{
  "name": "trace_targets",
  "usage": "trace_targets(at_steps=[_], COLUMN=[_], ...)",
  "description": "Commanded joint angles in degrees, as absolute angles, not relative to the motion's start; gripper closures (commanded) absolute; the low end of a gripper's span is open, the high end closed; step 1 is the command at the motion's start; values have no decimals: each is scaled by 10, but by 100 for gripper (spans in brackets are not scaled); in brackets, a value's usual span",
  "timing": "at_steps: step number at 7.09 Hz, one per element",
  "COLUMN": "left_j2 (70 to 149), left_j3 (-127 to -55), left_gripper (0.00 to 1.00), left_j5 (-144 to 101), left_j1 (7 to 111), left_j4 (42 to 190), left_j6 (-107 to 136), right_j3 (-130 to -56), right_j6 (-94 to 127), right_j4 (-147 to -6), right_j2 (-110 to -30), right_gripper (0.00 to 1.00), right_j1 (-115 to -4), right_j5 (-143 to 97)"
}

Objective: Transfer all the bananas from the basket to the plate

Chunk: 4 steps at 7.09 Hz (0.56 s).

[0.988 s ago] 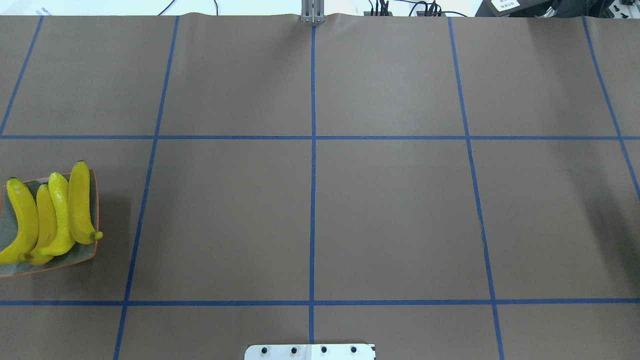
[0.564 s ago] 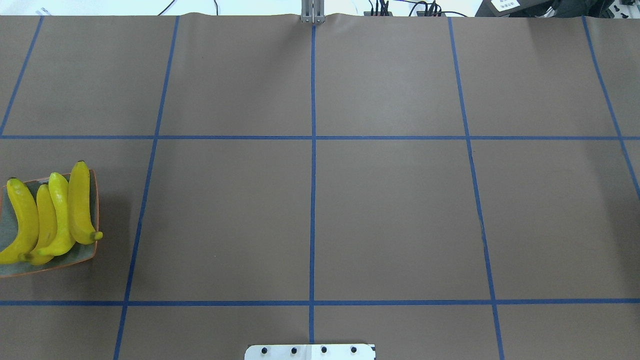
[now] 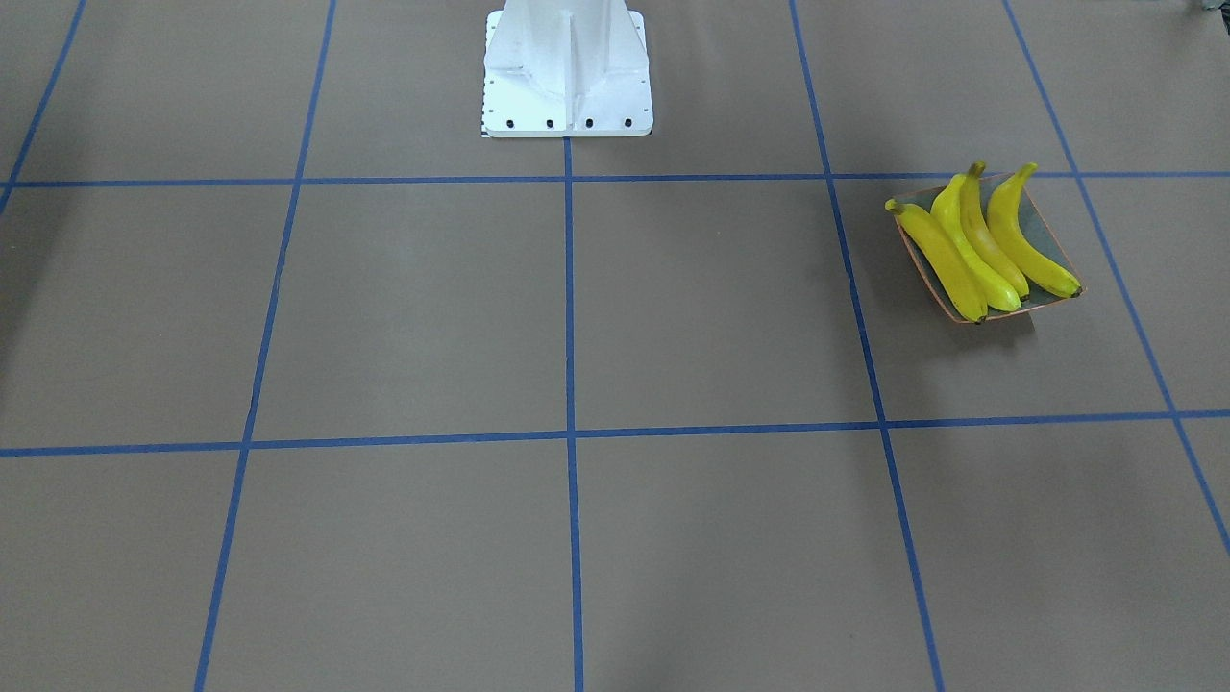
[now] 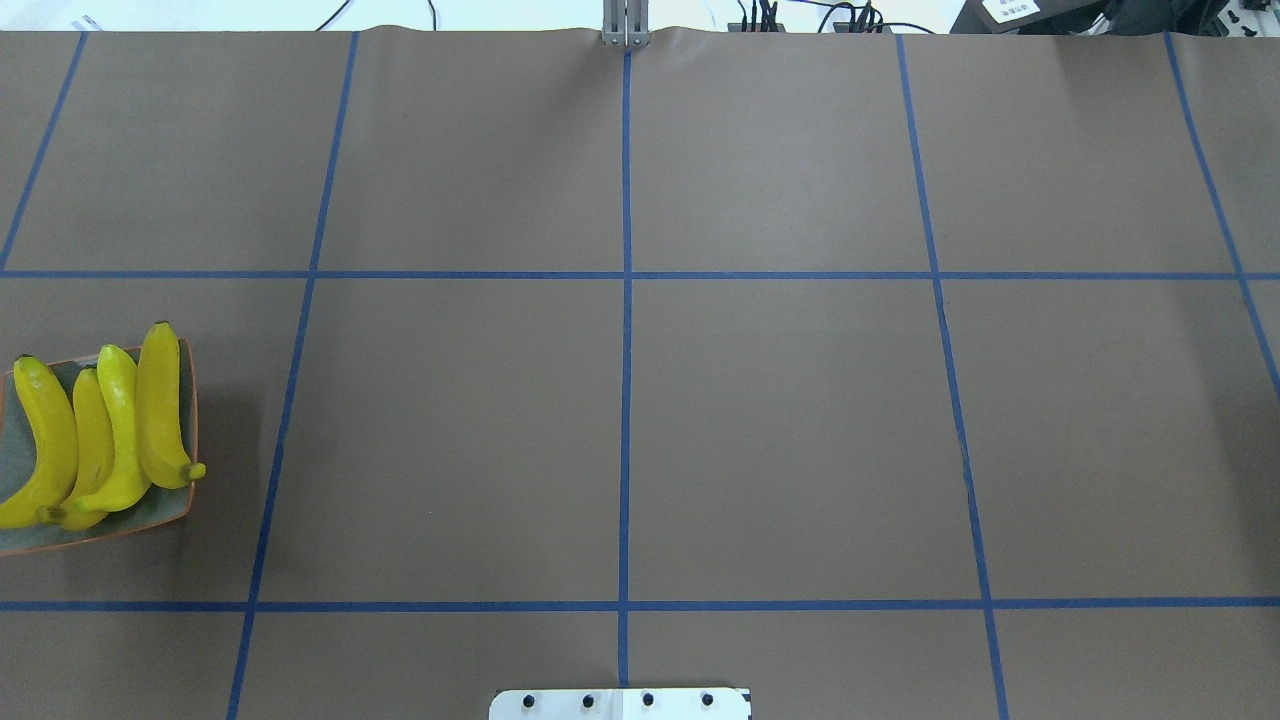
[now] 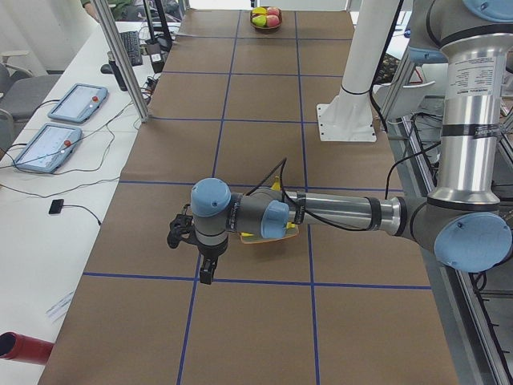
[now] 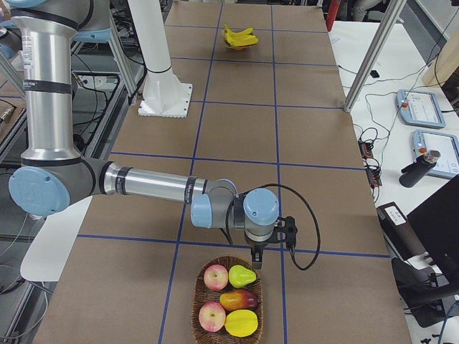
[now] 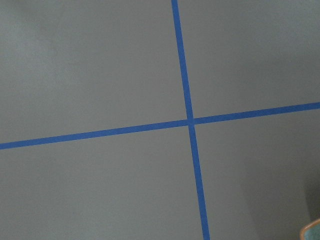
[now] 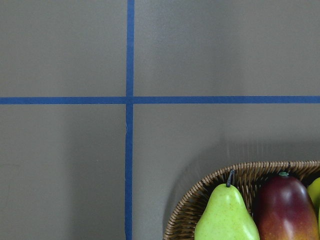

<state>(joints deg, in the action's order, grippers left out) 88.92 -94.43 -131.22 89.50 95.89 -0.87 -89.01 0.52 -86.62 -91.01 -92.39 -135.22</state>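
All four bananas lie side by side on the plate, at my left end of the table. My left gripper hangs near it, my right gripper beside the basket (only other fruit inside). Whether either one is spread or pressed together, I cannot tell.
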Motion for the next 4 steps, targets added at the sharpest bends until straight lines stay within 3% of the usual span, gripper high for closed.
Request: trace_targets(at_steps=[1,4], left_j2=[886,884], left_j3=[-947,-946], left_gripper=[0,0], left_j5=[-1312,-1312], left_j1=[896,895], left_j4=[959,959], left_j6=[-9,-8], right_j3=[-951,-952], right_j6=[9,11], right_j4=[-934,-934], right_j2=[-908,-911], right_gripper=[0,0], right_j1=[-922,-921], right_j5=[-1342,-1349])
